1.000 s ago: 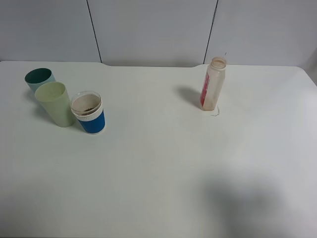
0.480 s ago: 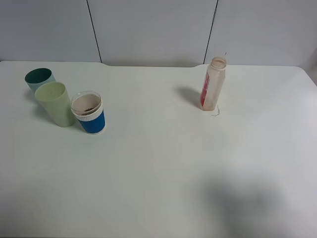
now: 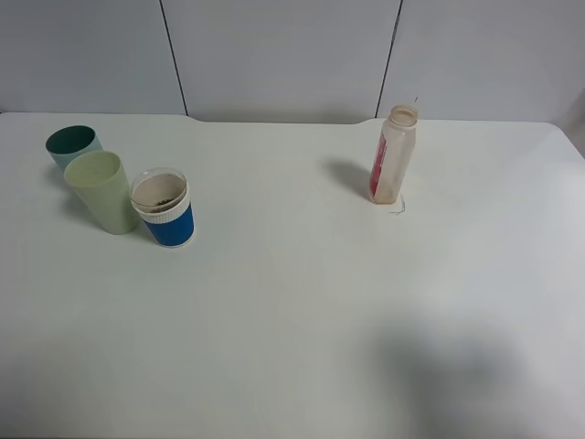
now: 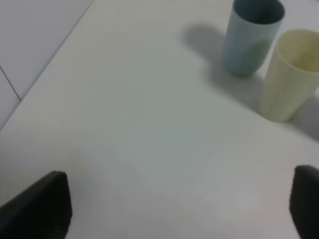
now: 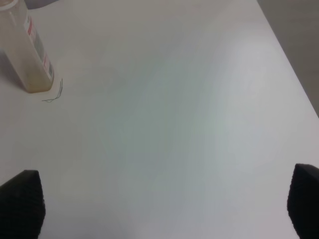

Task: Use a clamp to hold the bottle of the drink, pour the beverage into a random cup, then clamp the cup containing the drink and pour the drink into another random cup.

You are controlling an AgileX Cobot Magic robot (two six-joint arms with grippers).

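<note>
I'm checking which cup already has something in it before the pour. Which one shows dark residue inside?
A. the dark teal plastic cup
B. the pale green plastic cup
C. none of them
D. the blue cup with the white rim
D: in the exterior high view the blue cup with the white rim shows dark specks at its bottom, and no residue shows in the other cups.

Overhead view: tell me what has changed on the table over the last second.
Nothing visibly changed. The bottle stands upright and untouched on the right, and the teal cup, pale green cup and blue cup sit clustered on the left as before. No arm has entered the overhead view, only a faint shadow at the near edge of the table.
</note>
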